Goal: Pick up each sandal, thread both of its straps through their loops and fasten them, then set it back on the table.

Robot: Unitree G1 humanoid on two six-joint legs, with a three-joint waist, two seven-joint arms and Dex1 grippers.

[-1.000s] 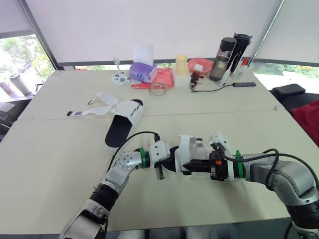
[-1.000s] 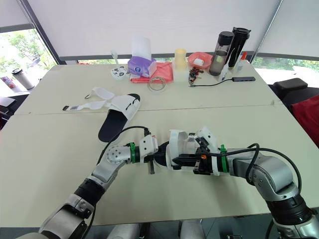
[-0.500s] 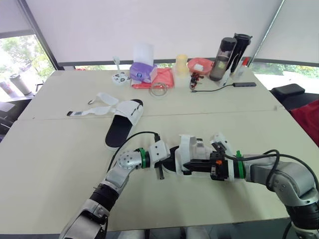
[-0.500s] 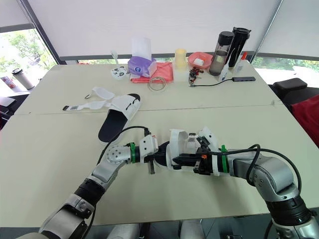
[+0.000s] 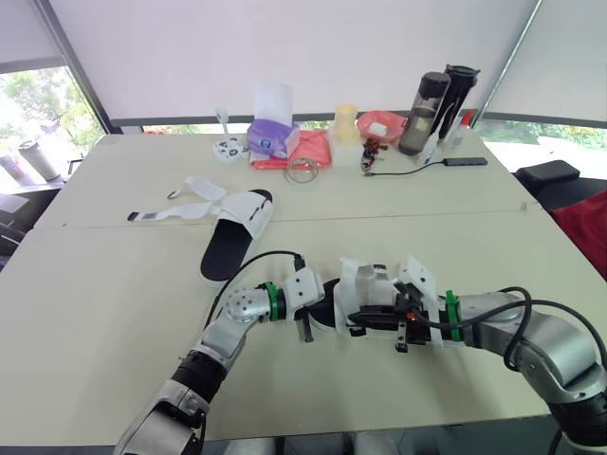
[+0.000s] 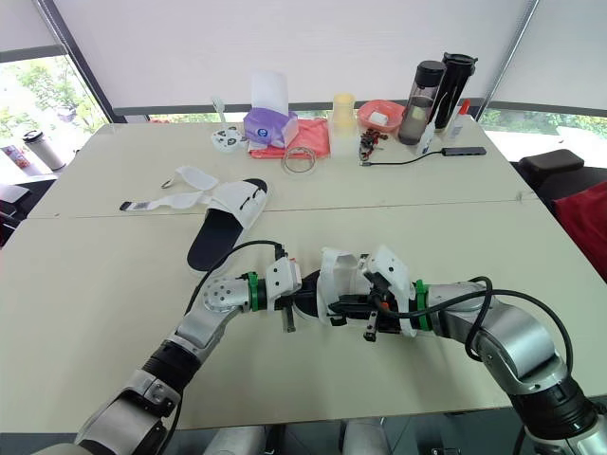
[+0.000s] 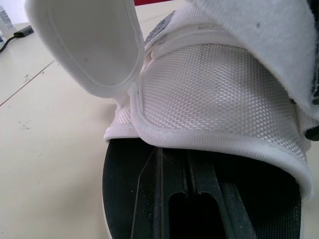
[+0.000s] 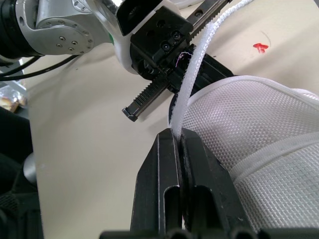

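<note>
Jaws pinched on strap [image 8: 197, 59] at R gripper [image 8: 177, 137], shut by sandal [image 7: 214, 99] heel at L gripper [image 5: 305, 324]; R wrist just rolled, means threading prob. starting.

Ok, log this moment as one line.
right gripper: pinching strap of near sandal | left gripper: at its heel | far sandal: on table, unfastened

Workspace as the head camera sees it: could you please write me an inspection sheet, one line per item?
Surface: two beige tables joined, seam between.
Job's things: near sandal between both grippers, straps loose; far sandal lying flat, straps open.
Clutter: tissue box, cup, bottles, pink bowl along far edge.
Grippers: right gripper shut on a strap of the near sandal; left gripper at its bare sole end.
Cables: black cable by the bottles.
Surroundings: blinds, windows, black chair.
</note>
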